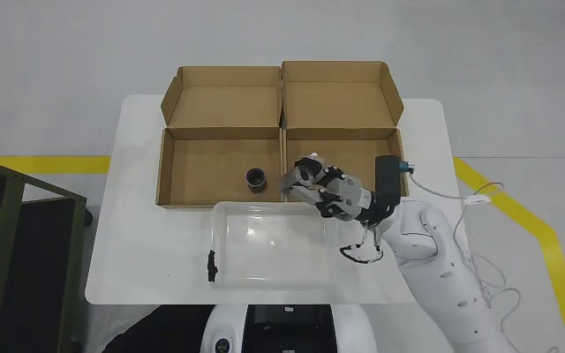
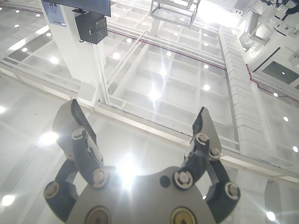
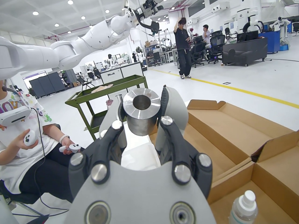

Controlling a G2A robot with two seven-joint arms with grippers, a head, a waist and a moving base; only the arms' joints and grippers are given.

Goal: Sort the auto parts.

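Top view: right end effector reaching in from the desk's near right corner to its middle, over the near wall where the cardboard boxes meet. Hard to make out what it grips.

Left wrist view: left end effector spread wide, aimed at the ceiling.

Right wrist view: pinching an upright metal sleeve between the fingertips. Bottle cut off at the edge.

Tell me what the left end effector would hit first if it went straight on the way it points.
Likely nothing close: the left end effector points upward, and the way looks free as far as the ceiling grid, though depth is unclear.
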